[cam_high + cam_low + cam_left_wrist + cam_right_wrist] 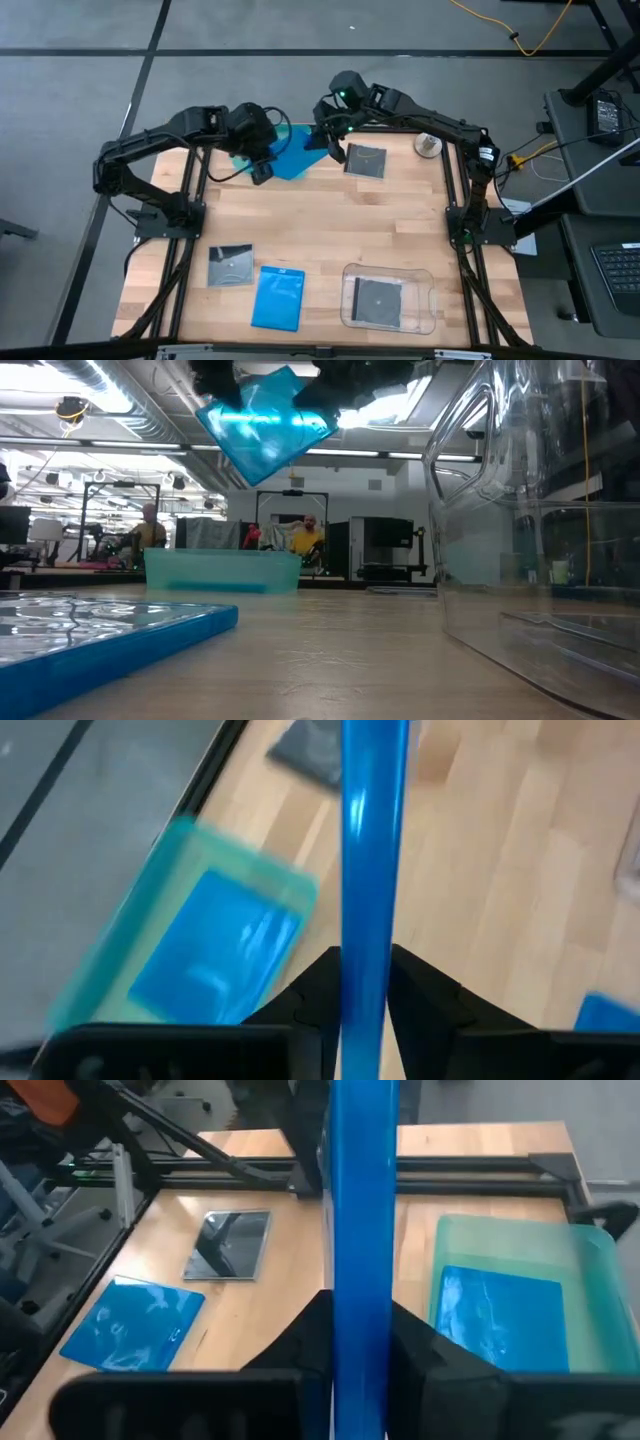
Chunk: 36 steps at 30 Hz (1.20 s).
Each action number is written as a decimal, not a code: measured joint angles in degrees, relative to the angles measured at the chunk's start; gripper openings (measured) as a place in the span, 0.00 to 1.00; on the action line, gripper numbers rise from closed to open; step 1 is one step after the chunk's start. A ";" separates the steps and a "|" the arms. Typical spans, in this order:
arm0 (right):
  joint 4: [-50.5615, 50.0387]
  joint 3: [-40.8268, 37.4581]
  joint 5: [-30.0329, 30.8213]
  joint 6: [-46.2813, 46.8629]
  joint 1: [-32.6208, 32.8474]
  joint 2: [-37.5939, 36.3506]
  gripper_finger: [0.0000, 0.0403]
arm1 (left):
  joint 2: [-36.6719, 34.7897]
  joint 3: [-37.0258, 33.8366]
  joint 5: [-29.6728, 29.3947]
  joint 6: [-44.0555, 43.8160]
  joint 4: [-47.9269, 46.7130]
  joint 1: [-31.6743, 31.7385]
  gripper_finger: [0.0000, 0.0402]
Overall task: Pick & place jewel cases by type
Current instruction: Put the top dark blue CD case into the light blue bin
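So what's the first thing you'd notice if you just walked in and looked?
A bright blue jewel case hangs in the air at the table's far edge, held by both the left gripper and the right gripper with their jaws shut on it. Right below sits a teal tray with another blue case already inside.

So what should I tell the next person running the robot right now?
Grippers: left gripper and right gripper are both shut on one blue jewel case, held in the air by the teal tray.
Done: one blue case lies in the teal tray; one disc case lies in the clear tray.
Left: place the held case, then sort the loose blue case and two loose disc cases on the table.
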 joint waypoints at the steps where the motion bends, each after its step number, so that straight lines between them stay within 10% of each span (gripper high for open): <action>1: -0.03 0.00 0.66 0.62 -0.11 0.00 0.13 | -0.24 1.05 -0.39 -0.03 -2.86 0.03 0.18; 7: -3.26 -0.02 4.08 4.57 -2.33 0.00 0.13 | -3.42 8.45 -7.68 -3.57 -23.70 0.01 0.17; 16: -5.96 -0.07 7.46 19.41 -6.25 0.00 0.13 | -14.46 9.10 -14.09 -14.67 -19.76 -0.75 0.18; 36: 32.20 -0.11 6.57 69.15 -7.06 13.38 0.13 | -17.43 8.73 -26.27 -8.21 -20.38 -8.22 0.15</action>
